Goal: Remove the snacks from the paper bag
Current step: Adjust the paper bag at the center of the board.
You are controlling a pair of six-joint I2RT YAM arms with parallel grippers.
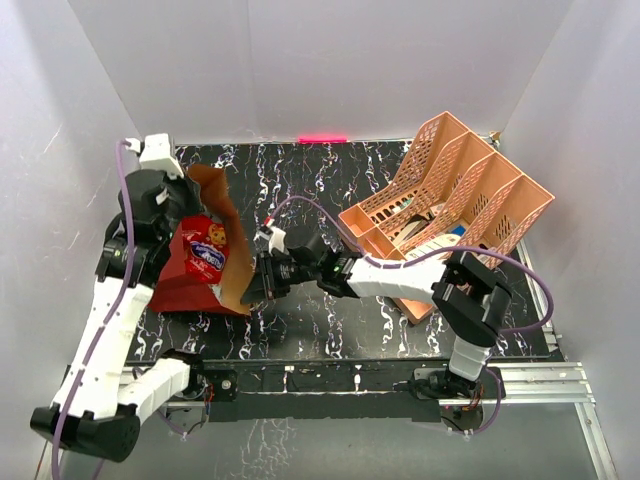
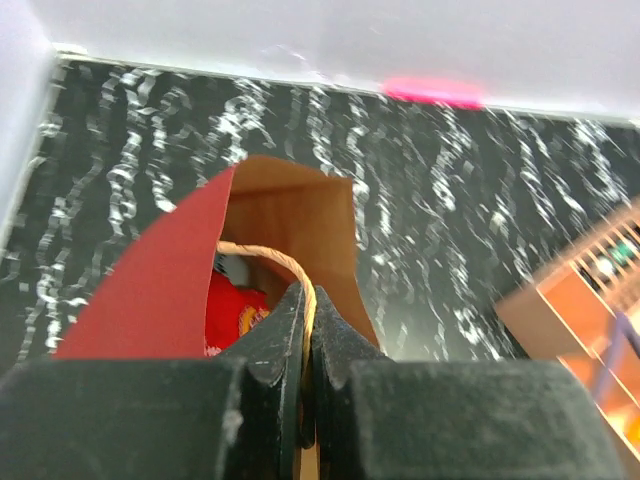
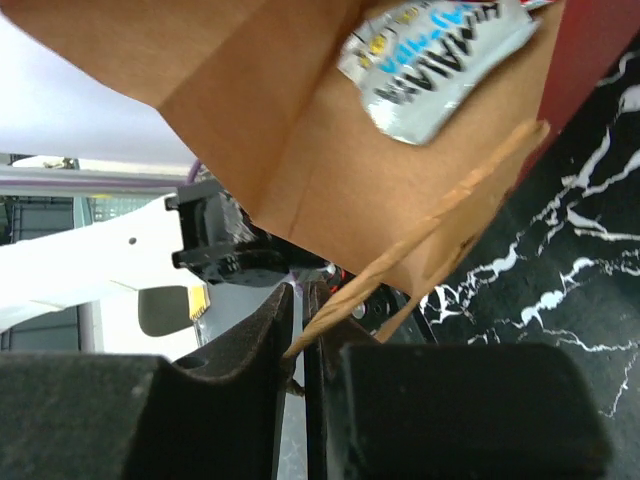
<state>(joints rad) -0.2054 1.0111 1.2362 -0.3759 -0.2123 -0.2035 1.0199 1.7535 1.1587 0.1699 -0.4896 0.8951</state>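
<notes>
The paper bag (image 1: 200,290), red outside and brown inside, lies at the left of the table with its mouth held open. A red-orange chip bag with a blue logo (image 1: 205,255) shows inside it, and also in the left wrist view (image 2: 235,315). My left gripper (image 1: 187,190) is shut on the far looped handle (image 2: 262,255). My right gripper (image 1: 258,280) is partly open around the near handle (image 3: 420,235) at the bag's front edge. A silvery packet with blue and black lettering (image 3: 440,60) lies against the brown inner wall (image 3: 300,150). Other candy packets are hidden.
A peach lattice desk organizer (image 1: 450,215) holding cards stands at the right, next to my right arm, and shows in the left wrist view (image 2: 580,320). White walls close in the black marbled table (image 1: 330,320) on three sides.
</notes>
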